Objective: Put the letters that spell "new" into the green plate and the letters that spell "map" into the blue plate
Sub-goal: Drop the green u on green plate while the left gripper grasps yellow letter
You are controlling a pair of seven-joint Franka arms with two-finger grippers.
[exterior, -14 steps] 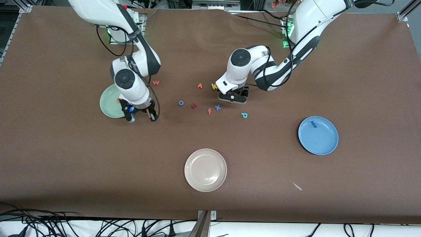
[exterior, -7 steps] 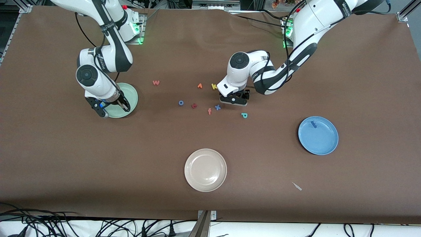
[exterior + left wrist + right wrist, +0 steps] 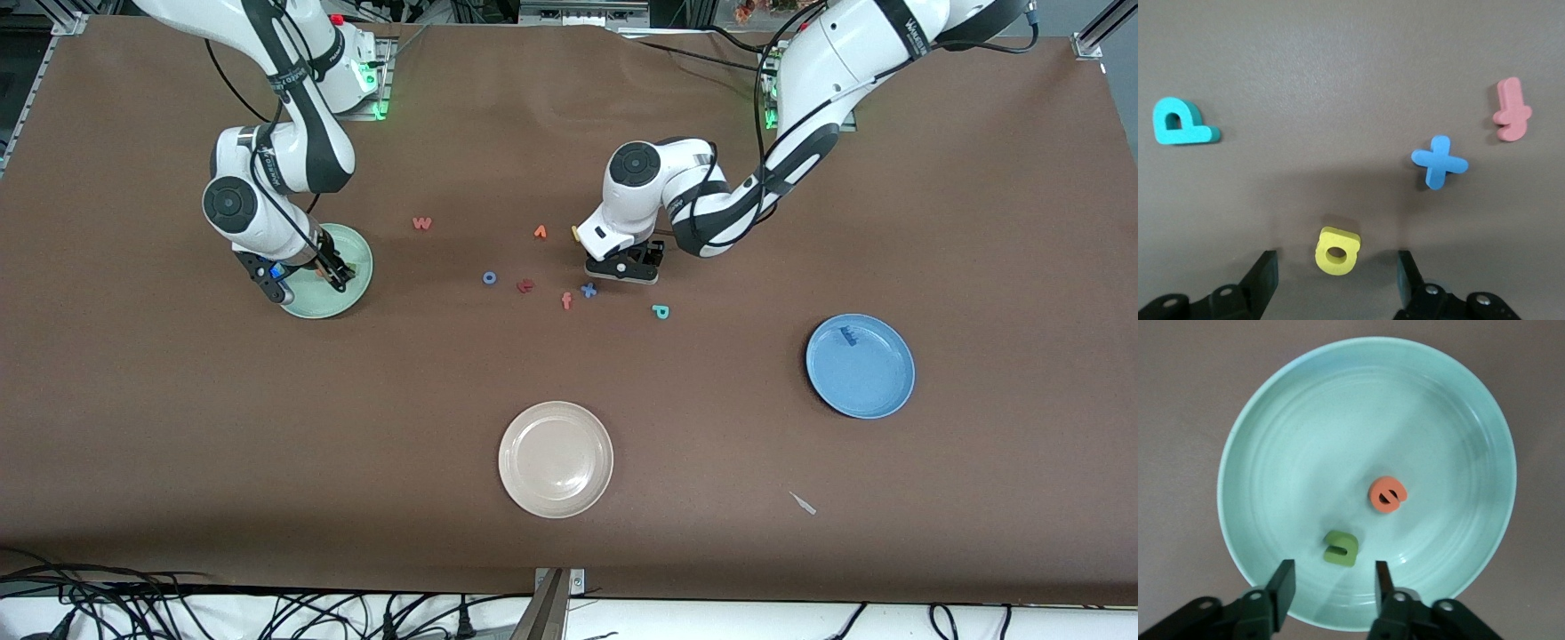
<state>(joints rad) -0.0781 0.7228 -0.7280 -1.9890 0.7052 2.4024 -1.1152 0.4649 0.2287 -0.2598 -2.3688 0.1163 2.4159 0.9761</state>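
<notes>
Left gripper point(image 3: 1337, 277) spread astride yellow "a" point(image 3: 1337, 250) on worktop; right gripper point(image 3: 1331, 587) released over green plate point(image 3: 1271, 420); risk: off-centre closure flicks letter away.

Even overhead light fell on the matte brown table cover point(image 3: 569, 551), soft and without glare. A faint sheen ringed the round pale mint-green plate point(image 3: 1271, 420). Blurred shadow pooled around the rounded yellow foam letter point(image 3: 1337, 251). Focus stayed sharp.
</notes>
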